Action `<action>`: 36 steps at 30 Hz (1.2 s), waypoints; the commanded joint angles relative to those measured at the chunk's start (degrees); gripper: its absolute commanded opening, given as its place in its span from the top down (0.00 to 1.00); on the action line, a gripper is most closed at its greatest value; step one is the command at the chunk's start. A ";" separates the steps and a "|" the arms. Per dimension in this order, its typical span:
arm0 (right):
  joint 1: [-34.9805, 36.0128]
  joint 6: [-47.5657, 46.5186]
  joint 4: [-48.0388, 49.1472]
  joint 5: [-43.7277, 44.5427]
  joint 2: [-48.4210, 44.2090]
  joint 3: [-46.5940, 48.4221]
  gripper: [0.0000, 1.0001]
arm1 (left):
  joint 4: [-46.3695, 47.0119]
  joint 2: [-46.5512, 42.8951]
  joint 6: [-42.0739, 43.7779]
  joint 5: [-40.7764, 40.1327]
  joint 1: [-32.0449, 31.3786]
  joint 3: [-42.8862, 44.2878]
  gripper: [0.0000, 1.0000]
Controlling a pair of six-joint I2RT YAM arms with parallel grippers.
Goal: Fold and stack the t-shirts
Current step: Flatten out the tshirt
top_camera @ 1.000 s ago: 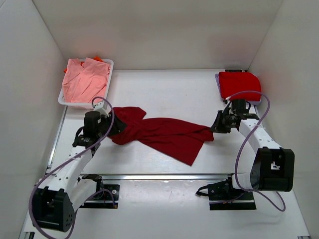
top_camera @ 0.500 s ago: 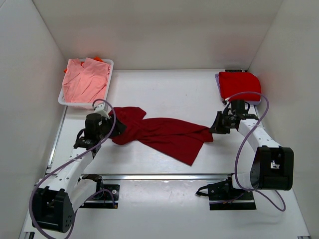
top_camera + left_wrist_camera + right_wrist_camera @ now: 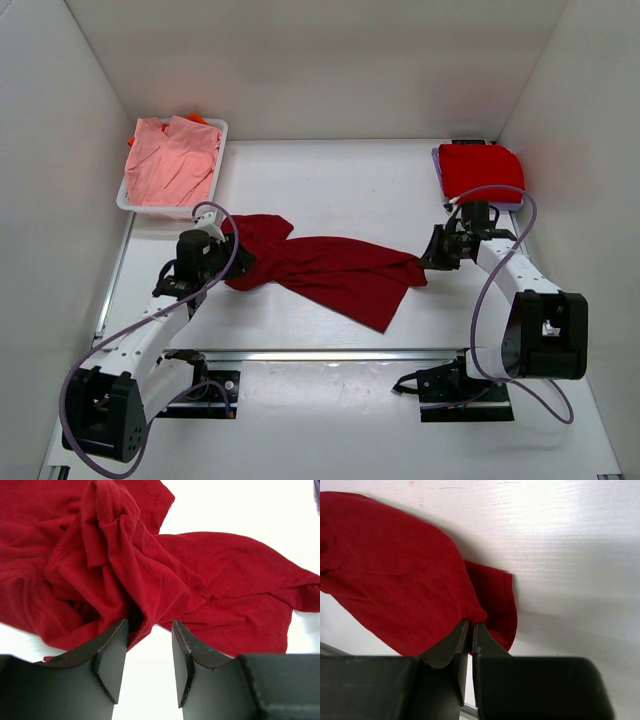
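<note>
Item one, dark maroon t-shirt (image 3: 320, 268): unfolded and rumpled, lying across the middle of the tabletop (image 3: 340, 190) between my two arms, bunched into thick folds at its left end and drawn to a narrow corner at its right end, with one broad flap spread toward the near edge. Item two, bright red t-shirt (image 3: 480, 170): folded into a neat block at the far right of the tabletop, well apart from the maroon one. Item three, salmon pink t-shirt (image 3: 170, 160): loose and creased, lying in the white tray (image 3: 222, 128) at the far left corner; a scrap of orange shows at its far edge, and I cannot tell what it belongs to. My right end effector (image 3: 470, 627): jaws all but closed, pinching the right-hand corner of the dark maroon t-shirt, the cloth rising out of the tips and a hemmed edge curling just beside them. My left end effector (image 3: 148, 630): jaws about half spread, low at the bunched left end of the same shirt; a hanging fold touches the inner face of one finger (image 3: 112, 655), while bare tabletop shows through the rest of the gap, so nothing is clamped there.
</note>
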 commanded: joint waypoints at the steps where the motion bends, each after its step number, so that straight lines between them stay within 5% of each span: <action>1: 0.42 -0.18 2.07 -0.46 0.34 -0.22 1.00 | 3.40 1.66 0.33 -0.69 -1.08 -0.72 0.49; 3: 0.68 -0.01 1.55 -0.55 0.33 0.12 1.00 | 3.84 3.32 1.03 -1.13 -1.61 0.50 0.56; 4: 0.60 -0.18 1.46 -0.38 0.07 0.13 1.00 | 3.93 4.73 1.73 -0.26 -1.61 1.64 0.68; 5: 0.42 0.16 0.59 -0.46 0.16 0.39 1.00 | 3.14 5.70 1.82 0.36 -1.09 2.52 0.91; 6: 0.51 -0.35 0.75 -0.55 -0.27 0.74 1.00 | 1.83 5.79 1.74 1.06 -0.91 4.53 1.00; 19: -1.60 4.74 -3.38 -1.51 -20.21 21.55 1.00 | -6.52 0.79 -6.25 2.30 3.66 45.30 1.00; 26: -3.18 3.33 -7.50 1.38 -28.74 33.25 1.00 | -14.96 -4.22 -4.42 -5.59 1.56 59.64 1.00; 36: -1.17 0.87 -13.83 0.86 -22.71 50.05 1.00 | -22.61 -0.20 -0.21 -14.58 -3.63 73.02 1.00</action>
